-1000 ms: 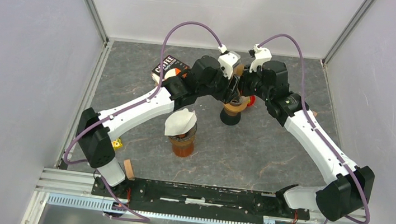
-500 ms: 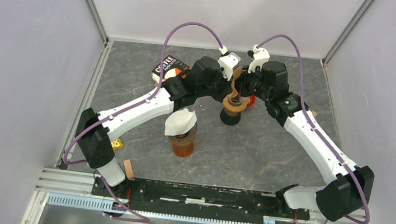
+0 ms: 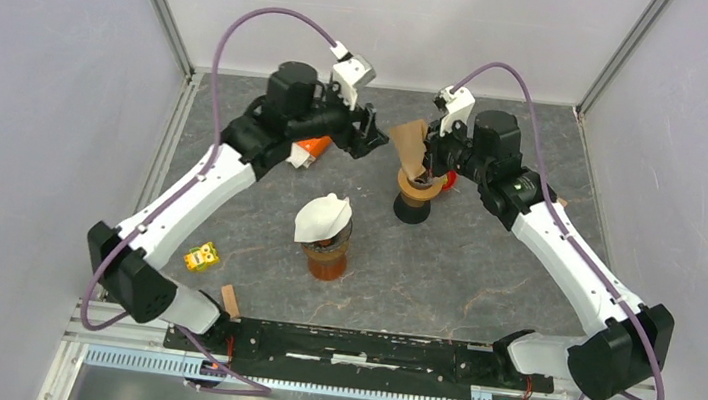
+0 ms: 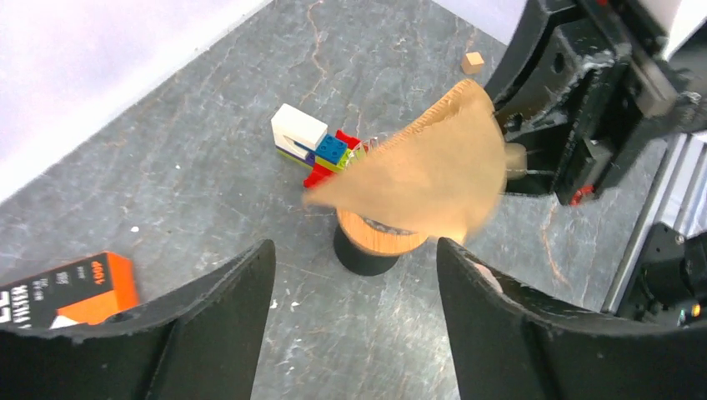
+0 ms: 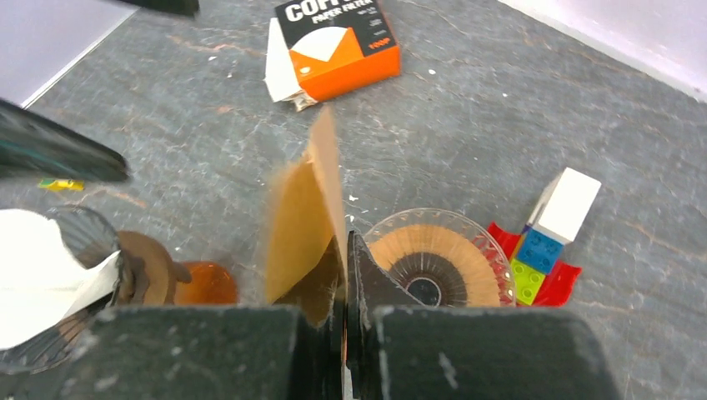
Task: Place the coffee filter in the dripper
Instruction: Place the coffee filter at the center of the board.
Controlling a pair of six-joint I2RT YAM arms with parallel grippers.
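Grey marbled table (image 3: 482, 275) in a white-walled cell. The left gripper (image 3: 369, 136), jaws apart and empty, has drawn back toward 10 o'clock from the dripper (image 3: 417, 185). The brown coffee filter (image 3: 410, 141) is now pinched only by the right gripper (image 3: 428, 160), just over the dripper's rim. The dripper bowl is empty, so insertion remains. At its 7 o'clock, a second brewer (image 3: 326, 257) holds a white filter (image 3: 324, 217).

Quick tally: two drippers, a far dripper (image 5: 433, 254) and a near dripper (image 3: 328, 244). One amber carafe (image 3: 328, 263). Two filters too, a brown filter (image 3: 410, 146) and a white filter (image 3: 323, 216). One orange box (image 5: 342, 50). One brick cluster (image 5: 538, 250), plus one lone yellow brick (image 3: 201, 257). Two little wood blocks, a near block (image 3: 231, 300) and a far block (image 4: 473, 62). Two arms, left arm (image 3: 201, 183) and right arm (image 3: 566, 249).
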